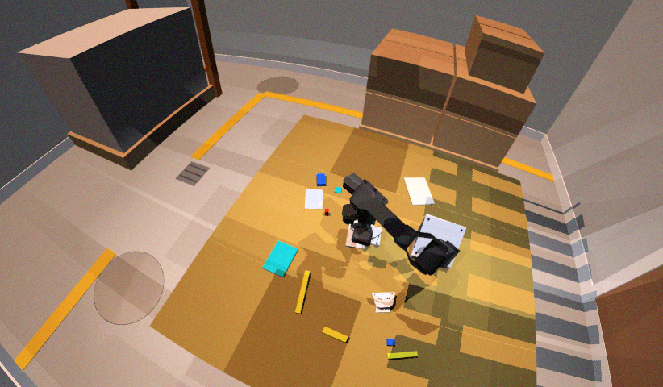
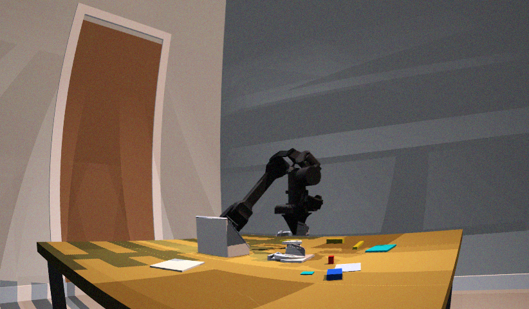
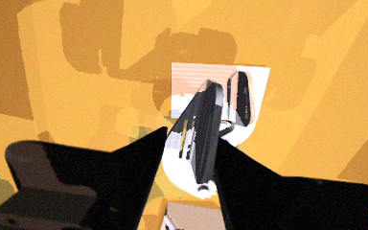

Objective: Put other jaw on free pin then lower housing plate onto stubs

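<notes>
My gripper (image 1: 361, 235) (image 2: 296, 231) (image 3: 188, 135) points down over the base plate (image 2: 307, 257) (image 3: 187, 74) and is shut on a jaw (image 2: 284, 233) (image 3: 175, 170), by its dark upright ridge. The held jaw hangs clear above the base and hides part of it in the wrist view. The other jaw (image 2: 295, 251) (image 3: 244, 98) sits low on the base, its own ridge upright. The free pin and the meshing teeth cannot be made out. The pale housing plate (image 1: 384, 297) (image 2: 292, 241) rests apart, on a small stand toward the top camera.
The arm's mount (image 1: 445, 227) (image 2: 212, 235) stands beside the base. Around lie a cyan slab (image 1: 281, 256) (image 2: 381, 248), yellow bars (image 1: 302, 292) (image 1: 335, 334), blue blocks (image 1: 321, 180) (image 1: 390, 342), a red block (image 1: 327, 211) and white sheets (image 1: 313, 198) (image 1: 419, 190).
</notes>
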Action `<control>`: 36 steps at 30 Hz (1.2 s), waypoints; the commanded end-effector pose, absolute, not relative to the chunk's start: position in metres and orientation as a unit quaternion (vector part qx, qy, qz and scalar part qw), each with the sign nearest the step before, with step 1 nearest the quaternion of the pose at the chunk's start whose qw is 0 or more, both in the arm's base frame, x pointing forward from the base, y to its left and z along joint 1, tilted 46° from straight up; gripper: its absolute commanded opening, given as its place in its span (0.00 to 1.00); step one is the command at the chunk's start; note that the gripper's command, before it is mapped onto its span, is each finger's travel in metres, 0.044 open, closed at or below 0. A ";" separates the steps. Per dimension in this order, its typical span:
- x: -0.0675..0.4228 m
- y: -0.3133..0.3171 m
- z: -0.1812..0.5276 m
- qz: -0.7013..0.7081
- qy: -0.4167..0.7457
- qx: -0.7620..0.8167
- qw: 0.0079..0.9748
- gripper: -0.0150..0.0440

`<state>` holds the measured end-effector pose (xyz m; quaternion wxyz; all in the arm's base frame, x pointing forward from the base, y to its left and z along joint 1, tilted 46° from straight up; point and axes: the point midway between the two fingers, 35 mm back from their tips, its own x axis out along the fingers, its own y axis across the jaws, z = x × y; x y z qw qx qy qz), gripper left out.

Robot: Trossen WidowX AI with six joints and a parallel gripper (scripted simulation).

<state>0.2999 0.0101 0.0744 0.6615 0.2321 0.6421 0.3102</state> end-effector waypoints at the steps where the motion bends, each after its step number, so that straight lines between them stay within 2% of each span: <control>1: 0.306 0.006 0.071 0.310 0.641 0.234 0.663 0.48; 36: 0.307 0.004 0.069 0.310 0.640 0.233 0.663 0.48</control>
